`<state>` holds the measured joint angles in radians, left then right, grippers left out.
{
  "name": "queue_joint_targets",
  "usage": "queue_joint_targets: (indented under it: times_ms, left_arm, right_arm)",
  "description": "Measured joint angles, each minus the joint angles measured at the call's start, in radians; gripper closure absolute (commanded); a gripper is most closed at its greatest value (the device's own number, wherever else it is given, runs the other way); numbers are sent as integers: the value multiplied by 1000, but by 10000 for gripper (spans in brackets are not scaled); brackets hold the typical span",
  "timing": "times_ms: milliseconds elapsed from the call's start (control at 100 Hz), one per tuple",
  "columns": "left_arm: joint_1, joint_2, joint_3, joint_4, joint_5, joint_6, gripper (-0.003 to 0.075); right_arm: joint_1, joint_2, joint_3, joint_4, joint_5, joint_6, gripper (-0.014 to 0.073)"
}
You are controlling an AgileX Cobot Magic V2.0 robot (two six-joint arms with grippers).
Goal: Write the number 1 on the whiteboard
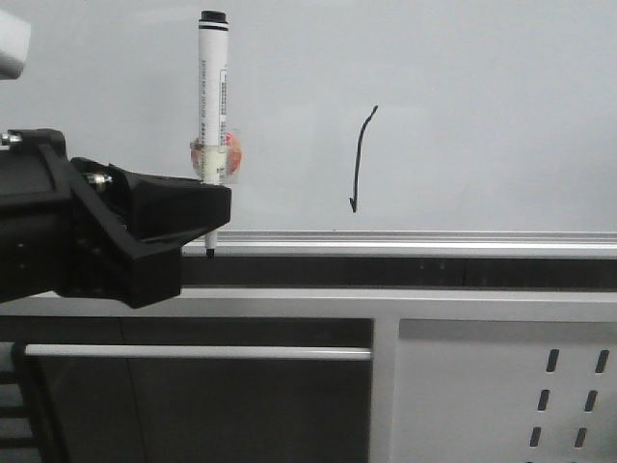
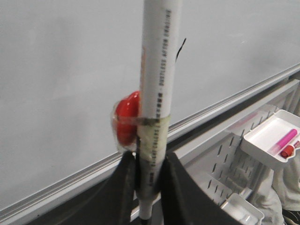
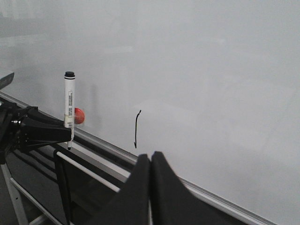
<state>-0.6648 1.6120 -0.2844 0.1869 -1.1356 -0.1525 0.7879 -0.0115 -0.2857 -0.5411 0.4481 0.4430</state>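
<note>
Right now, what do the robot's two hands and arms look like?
The left hand is matte black angular plastic with broad, wedge-shaped fingers and small silver screws near its wrist. The right hand is the same matte black, its tapered fingers smooth and unmarked. No cables show.

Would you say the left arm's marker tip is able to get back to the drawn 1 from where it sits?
Probably yes: the left gripper holds the marker beside the number 1, with only bare whiteboard between.

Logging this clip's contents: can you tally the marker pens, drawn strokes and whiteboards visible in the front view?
Marker pens: 1, the white marker held upright in the left gripper
Drawn strokes: 1, the number 1
Whiteboards: 1, the whiteboard
Total: 3
</note>
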Motion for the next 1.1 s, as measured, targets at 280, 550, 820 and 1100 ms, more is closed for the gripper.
queue_joint_targets:
  times_ms: [280, 550, 820, 1100]
  left_arm:
    - [175, 1, -18, 351, 0, -80, 738]
    - [303, 7, -81, 578, -2, -158, 738]
    - [349, 60, -133, 651, -4, -232, 738]
    - [351, 122, -176, 663, -4, -245, 738]
  right_arm:
    - [0, 0, 0, 0, 0, 0, 665]
    - [0, 0, 0, 0, 0, 0, 665]
    - [0, 0, 0, 0, 0, 0, 665]
    - [0, 0, 0, 0, 0, 0, 665]
